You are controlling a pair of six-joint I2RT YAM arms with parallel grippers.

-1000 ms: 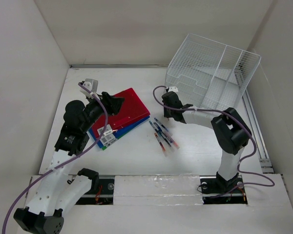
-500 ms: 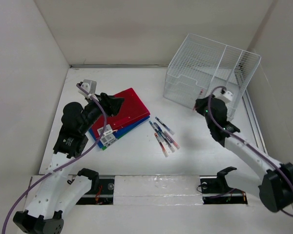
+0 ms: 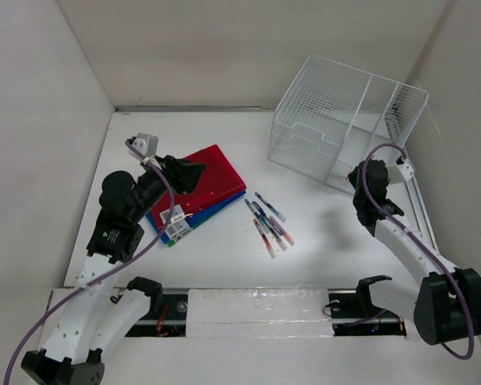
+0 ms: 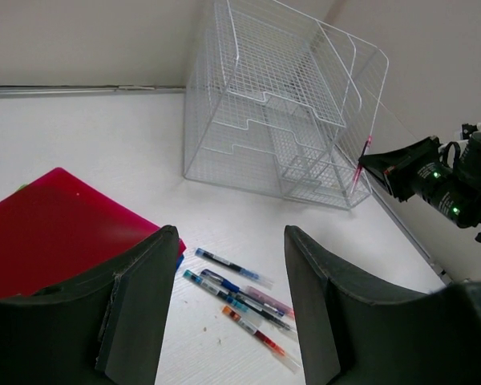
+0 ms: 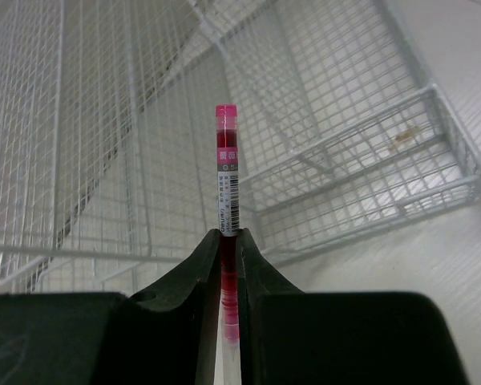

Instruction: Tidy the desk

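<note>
On the white desk (image 3: 224, 265) a red folder (image 3: 216, 175) lies on blue and green ones at the left. Several pens (image 3: 268, 220) lie loose in the middle; they also show in the left wrist view (image 4: 240, 293). My left gripper (image 3: 194, 171) is open and empty above the red folder (image 4: 56, 233). My right gripper (image 3: 361, 178) is shut on a red pen (image 5: 227, 184), held upright close against the front of the wire-mesh organizer rack (image 3: 345, 120). The rack fills the right wrist view (image 5: 321, 144).
Upright white panels stand at the left (image 3: 40, 160) and right (image 3: 465, 160). A metal rail (image 3: 421, 208) runs along the desk's right edge. The rack (image 4: 280, 104) has tray tiers and an upright compartment.
My right arm has swung from the pens to the right with the red pen, up to the rack's right front. My left arm has barely moved.
</note>
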